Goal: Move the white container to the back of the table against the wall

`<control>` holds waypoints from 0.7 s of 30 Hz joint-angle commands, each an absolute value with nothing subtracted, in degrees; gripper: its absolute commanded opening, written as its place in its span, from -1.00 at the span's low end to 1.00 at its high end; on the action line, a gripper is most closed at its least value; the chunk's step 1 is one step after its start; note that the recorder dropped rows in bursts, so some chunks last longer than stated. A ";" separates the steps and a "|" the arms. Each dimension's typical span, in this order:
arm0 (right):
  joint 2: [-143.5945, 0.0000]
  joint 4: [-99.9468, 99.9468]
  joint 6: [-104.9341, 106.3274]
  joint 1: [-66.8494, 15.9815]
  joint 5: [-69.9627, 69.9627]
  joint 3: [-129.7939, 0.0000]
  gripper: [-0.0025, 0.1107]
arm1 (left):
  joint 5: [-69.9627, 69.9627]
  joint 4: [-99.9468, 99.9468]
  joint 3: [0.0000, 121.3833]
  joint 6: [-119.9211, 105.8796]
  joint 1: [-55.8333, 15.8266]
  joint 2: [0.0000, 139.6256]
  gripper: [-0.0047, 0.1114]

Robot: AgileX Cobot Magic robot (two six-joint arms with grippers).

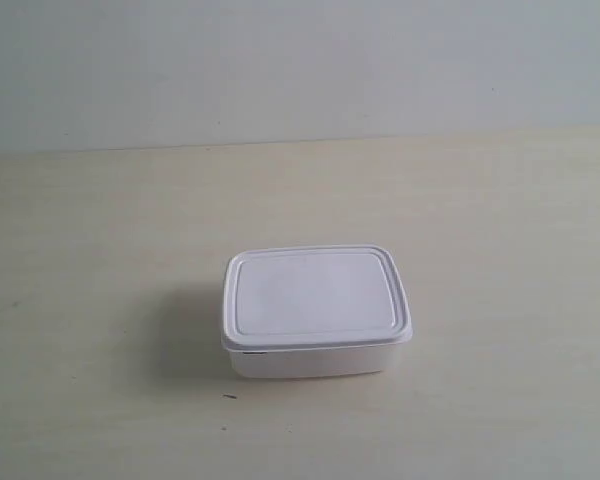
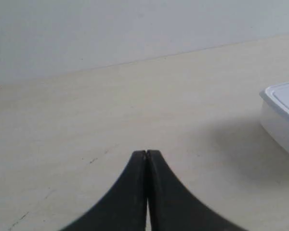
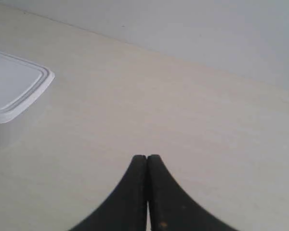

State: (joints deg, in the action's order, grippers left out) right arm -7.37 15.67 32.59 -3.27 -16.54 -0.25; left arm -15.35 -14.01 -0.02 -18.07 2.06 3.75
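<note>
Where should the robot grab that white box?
Probably from above, closing across the white container's shorter width, on the side walls under the lid rim: the lid is flat, without a handle, and it sits level on the table.

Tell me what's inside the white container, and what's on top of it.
Nothing rests on the white container. Its lid is on and opaque, so the contents are hidden.

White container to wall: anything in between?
Nothing. The exterior view shows only bare table between the white container and the wall.
</note>
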 commanded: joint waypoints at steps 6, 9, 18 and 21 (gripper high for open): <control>-7.35 16.20 32.95 -3.33 -9.41 0.00 -0.96 | -14.41 -14.72 0.00 -17.95 2.18 3.31 -0.92; -7.35 34.75 26.68 -3.33 -0.39 0.00 -0.96 | -14.41 -15.15 0.00 -17.93 2.18 3.31 -0.92; -7.47 57.39 25.32 -3.33 4.67 0.00 -0.96 | -6.12 -28.18 0.00 -17.57 2.18 3.31 -0.92; -7.57 58.80 25.49 -3.33 1.83 -0.44 -0.96 | 1.68 -42.71 0.00 -16.44 2.18 3.31 -0.92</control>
State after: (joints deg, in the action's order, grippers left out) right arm -7.37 58.06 25.32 -3.27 3.98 -0.25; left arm -4.29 -33.16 -0.02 -17.75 2.06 3.75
